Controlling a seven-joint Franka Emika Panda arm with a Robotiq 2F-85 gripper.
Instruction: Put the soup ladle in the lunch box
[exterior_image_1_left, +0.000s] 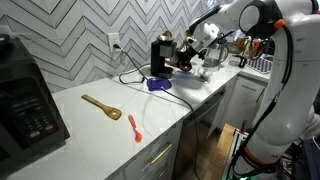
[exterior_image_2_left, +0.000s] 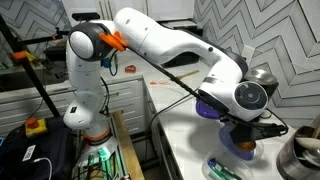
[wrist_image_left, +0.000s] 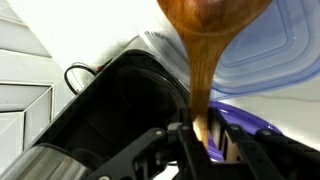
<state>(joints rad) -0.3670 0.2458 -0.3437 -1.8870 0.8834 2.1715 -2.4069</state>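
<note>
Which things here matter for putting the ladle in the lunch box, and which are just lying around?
Job: ladle, held in the pincer; lunch box.
Lying about: tan spoon, red utensil, black appliance.

Dark brown soup ladle (wrist_image_left: 207, 60), handle gripped in tool (wrist_image_left: 208, 140), close by purple-blue lunch box (wrist_image_left: 258, 112)

my arm (exterior_image_2_left: 170, 45) stretches far out, bending down at the wrist (exterior_image_2_left: 250, 95). my gripper (wrist_image_left: 205, 140) points downward, jaws apparently clamped on the soup ladle (wrist_image_left: 203, 70) handle, though it's blurred.
</note>
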